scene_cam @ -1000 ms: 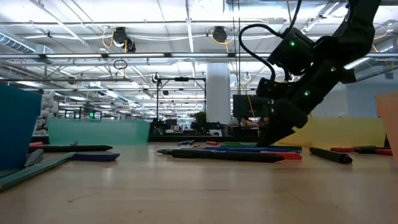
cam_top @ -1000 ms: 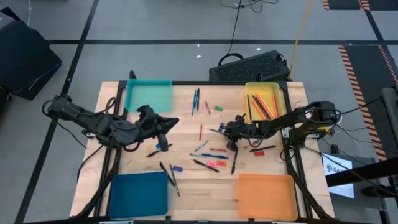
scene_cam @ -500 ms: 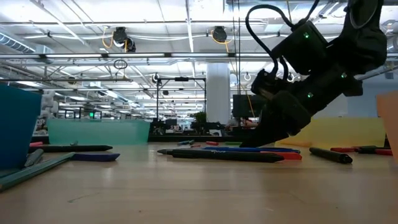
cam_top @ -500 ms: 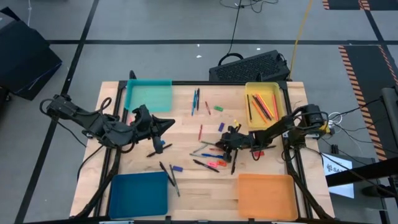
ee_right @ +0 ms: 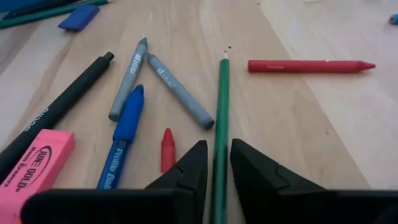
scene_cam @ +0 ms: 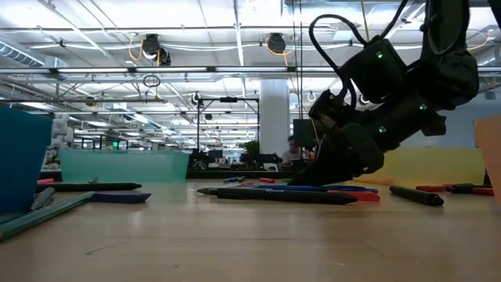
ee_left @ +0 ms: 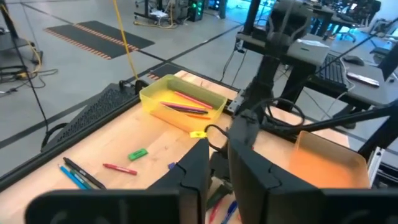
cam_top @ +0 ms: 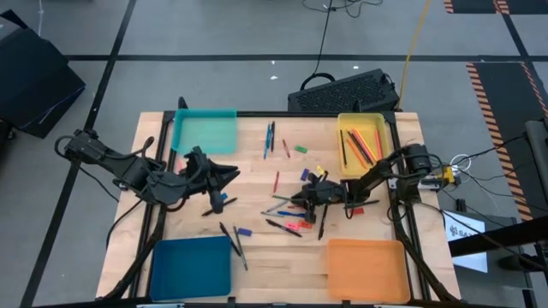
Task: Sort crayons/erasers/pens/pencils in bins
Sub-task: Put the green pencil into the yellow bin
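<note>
My right gripper is low over the loose pile at the table's middle and part open around a green pencil, its tips at the tabletop in the low view. Around it lie two grey crayons, a red crayon, a short red crayon stub, a blue pen, a black pen and a pink eraser. My left gripper hovers left of the pile, slightly open and empty. Teal, yellow, blue and orange bins stand at the corners. My right gripper has the green pencil's shaft loosely between its two fingers, well back from the pointed end. The fingers come slanting down from the table's right and lie roughly along the pencil. The pencil lies flat on the table.
Several pencils lie in the yellow bin. Two pens, a green eraser and a red crayon lie toward the far side. More pens and a blue eraser lie near the blue bin.
My right gripper has gone toward the table's left edge and down into the pile, tipping lower until its tips reach the tabletop by the green pencil.
</note>
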You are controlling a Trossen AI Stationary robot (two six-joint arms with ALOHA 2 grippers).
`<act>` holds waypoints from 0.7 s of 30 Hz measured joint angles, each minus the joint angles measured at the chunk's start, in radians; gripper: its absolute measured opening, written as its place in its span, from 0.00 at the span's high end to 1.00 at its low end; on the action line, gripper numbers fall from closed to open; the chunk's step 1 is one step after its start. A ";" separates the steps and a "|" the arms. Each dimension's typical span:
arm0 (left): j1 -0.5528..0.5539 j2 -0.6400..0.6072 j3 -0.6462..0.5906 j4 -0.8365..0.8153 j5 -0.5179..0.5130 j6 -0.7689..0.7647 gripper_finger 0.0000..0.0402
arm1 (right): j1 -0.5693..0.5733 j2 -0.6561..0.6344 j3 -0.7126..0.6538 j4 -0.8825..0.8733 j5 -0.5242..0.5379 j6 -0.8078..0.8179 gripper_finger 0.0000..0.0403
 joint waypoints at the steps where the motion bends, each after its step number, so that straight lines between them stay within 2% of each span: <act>1: 0.000 0.000 0.000 0.000 0.003 0.000 0.84 | -0.012 0.000 0.000 0.010 -0.022 -0.015 0.84; 7: 0.000 0.000 0.000 -0.006 0.005 0.011 0.83 | -0.061 0.000 0.000 0.013 -0.093 -0.086 0.87; 12: 0.000 0.000 0.000 -0.006 0.005 0.015 0.83 | -0.072 0.001 0.000 -0.029 -0.096 -0.101 0.89; 17: 0.000 0.000 0.000 -0.006 0.005 0.015 0.83 | -0.075 0.023 0.000 -0.034 -0.090 -0.089 0.96; 21: 0.000 0.000 0.000 -0.006 0.005 0.015 0.83 | -0.075 0.034 0.000 -0.050 -0.090 -0.083 0.97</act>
